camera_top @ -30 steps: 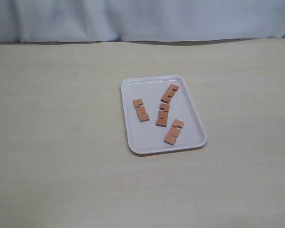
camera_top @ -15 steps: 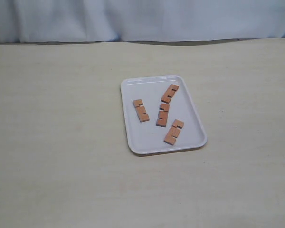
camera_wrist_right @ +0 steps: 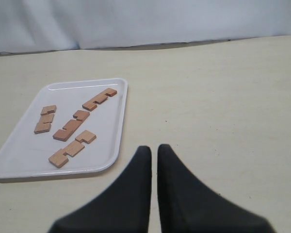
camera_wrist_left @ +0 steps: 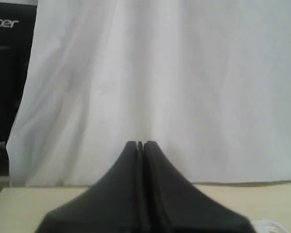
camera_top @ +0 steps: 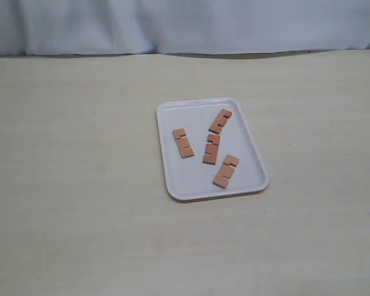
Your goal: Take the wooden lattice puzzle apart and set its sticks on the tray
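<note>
The white tray point(camera_top: 191, 182) lies mid-table, and several reddish-brown notched sticks rest flat on it, apart from one another: one at the left point(camera_top: 183, 143), one at the far end point(camera_top: 220, 121), one in the middle point(camera_top: 211, 149) and one nearest point(camera_top: 226, 171). No assembled lattice is in view. In the right wrist view my right gripper point(camera_wrist_right: 154, 148) hovers over bare table beside the tray point(camera_wrist_right: 24, 150), shut with nothing between its fingers. My left gripper point(camera_wrist_left: 140, 143) is shut and empty, facing the white curtain. Neither gripper shows in the exterior view.
A pale blue-white curtain point(camera_top: 185, 24) hangs along the table's far edge. The beige tabletop point(camera_top: 68, 185) stretches out on all sides of the tray. A dark monitor point(camera_wrist_left: 9, 73) stands beside the curtain in the left wrist view.
</note>
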Controlling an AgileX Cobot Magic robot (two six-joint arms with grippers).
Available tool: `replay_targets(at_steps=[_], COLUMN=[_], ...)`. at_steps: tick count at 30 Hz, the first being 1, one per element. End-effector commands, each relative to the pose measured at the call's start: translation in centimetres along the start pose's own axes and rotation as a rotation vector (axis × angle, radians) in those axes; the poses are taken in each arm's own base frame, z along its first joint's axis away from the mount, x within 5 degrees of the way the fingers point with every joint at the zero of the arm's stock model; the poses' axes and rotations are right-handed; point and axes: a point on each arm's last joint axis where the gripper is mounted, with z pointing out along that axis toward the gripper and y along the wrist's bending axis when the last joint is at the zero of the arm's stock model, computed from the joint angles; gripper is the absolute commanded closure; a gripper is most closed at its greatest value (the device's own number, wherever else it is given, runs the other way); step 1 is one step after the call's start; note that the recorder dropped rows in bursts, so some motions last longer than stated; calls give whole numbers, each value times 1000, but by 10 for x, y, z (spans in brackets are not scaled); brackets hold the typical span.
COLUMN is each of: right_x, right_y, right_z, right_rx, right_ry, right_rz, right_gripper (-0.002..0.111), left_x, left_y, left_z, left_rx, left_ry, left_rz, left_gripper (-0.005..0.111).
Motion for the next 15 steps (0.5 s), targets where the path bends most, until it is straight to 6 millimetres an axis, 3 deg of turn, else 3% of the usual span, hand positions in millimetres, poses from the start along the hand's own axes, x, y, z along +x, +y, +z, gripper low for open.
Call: replay_targets(at_steps=[1,10,15], right_x=[0,0,0], right_y=[0,0,0], right_z=[0,0,0], right_rx=[5,5,5], right_ry=[-5,-5,-5], right_rz=[1,1,1], right_gripper=[104,104,104], left_x=[29,83,85], left_y=[3,9,9], left_z=[6,11,11], left_rx=[-4,-30,-28], left_ry=[45,116,143], left_rz=[-20,-23,-28], left_gripper=[107,107,107])
